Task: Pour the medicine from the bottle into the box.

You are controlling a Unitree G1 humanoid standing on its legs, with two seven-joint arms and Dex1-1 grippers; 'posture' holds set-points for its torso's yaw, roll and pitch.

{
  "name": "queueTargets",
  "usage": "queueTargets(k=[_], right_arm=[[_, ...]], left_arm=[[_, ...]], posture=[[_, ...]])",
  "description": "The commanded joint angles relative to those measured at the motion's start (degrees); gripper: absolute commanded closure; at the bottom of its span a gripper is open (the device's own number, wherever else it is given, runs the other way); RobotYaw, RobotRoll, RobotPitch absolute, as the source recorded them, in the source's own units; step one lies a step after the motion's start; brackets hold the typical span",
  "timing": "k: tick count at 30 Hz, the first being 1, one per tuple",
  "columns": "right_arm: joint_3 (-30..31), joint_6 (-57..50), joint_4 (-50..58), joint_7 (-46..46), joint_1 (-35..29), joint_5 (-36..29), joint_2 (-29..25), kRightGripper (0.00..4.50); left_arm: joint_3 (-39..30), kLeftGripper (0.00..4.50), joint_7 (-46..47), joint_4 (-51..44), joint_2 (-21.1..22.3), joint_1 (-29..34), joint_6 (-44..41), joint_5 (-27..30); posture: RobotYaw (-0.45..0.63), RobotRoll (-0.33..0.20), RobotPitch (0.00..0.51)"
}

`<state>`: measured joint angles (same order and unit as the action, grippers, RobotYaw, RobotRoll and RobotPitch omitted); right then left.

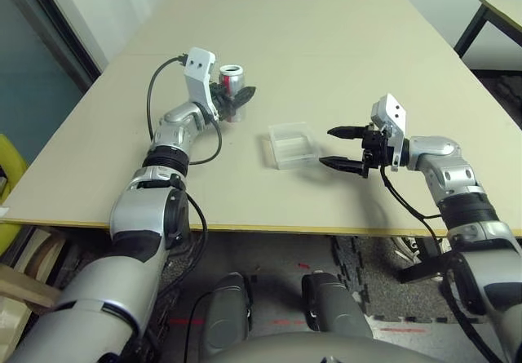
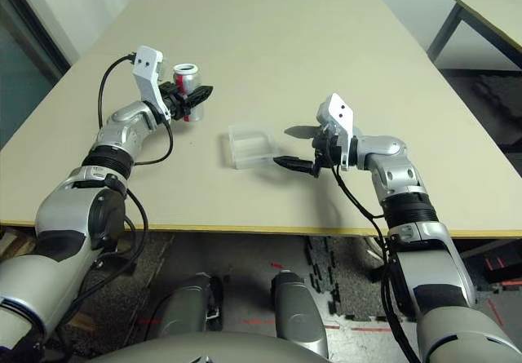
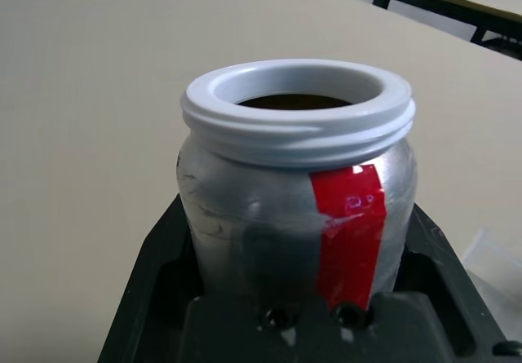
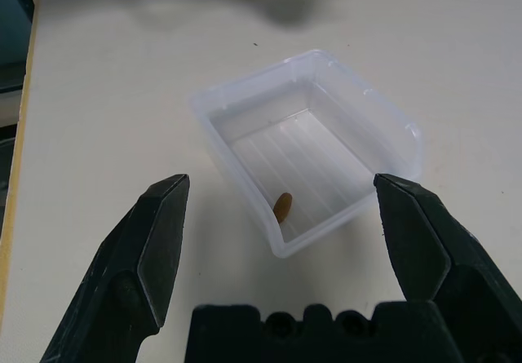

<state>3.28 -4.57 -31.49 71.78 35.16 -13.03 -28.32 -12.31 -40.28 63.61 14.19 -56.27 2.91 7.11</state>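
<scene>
The silver-grey bottle (image 1: 232, 80) with a red mark stands upright, left of the box, with my left gripper (image 1: 236, 102) shut around its body. In the left wrist view the bottle (image 3: 298, 183) has no cap and its white threaded mouth is open. I cannot tell whether its base rests on the table. The clear ridged box (image 1: 292, 144) lies at the table's middle, and one small brown pill (image 4: 282, 207) sits inside it. My right gripper (image 1: 326, 148) stands open just right of the box, its fingertips pointing at the box's near wall, not touching it.
The beige table (image 1: 342, 45) stretches far behind the box and the bottle. Its front edge (image 1: 245, 228) runs close below both arms. A second table with a dark leg (image 1: 489, 16) stands at the back right. A black cable (image 1: 155, 94) loops from my left wrist.
</scene>
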Motion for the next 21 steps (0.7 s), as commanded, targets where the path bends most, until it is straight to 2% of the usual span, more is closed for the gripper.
queueTargets(k=[1, 4, 19, 21], right_arm=[[0.20, 0.13, 0.67, 0.07, 0.09, 0.29, -0.61, 0.00], [0.13, -0.06, 1.05, -0.08, -0.08, 0.36, -0.92, 0.00], [-0.15, -0.43, 2.06, -0.67, -0.52, 0.29, -1.50, 0.00], [-0.09, -0.49, 2.18, -0.73, -0.59, 0.27, -1.49, 0.00]], left_arm=[[0.89, 1.69, 0.93, 1.73, -0.76, 1.85, 2.89, -0.42], [1.90, 1.69, 2.26, 3.49, -0.66, 2.51, 4.91, -1.70], [0.77, 1.69, 4.80, 7.13, -1.49, 4.18, 9.06, -0.34], [0.83, 0.95, 4.98, 7.25, -1.51, 4.41, 9.39, -0.45]], posture=[[-0.17, 0.000, 0.067], [-0.17, 0.000, 0.064], [-0.18, 0.000, 0.067], [-0.18, 0.000, 0.067]])
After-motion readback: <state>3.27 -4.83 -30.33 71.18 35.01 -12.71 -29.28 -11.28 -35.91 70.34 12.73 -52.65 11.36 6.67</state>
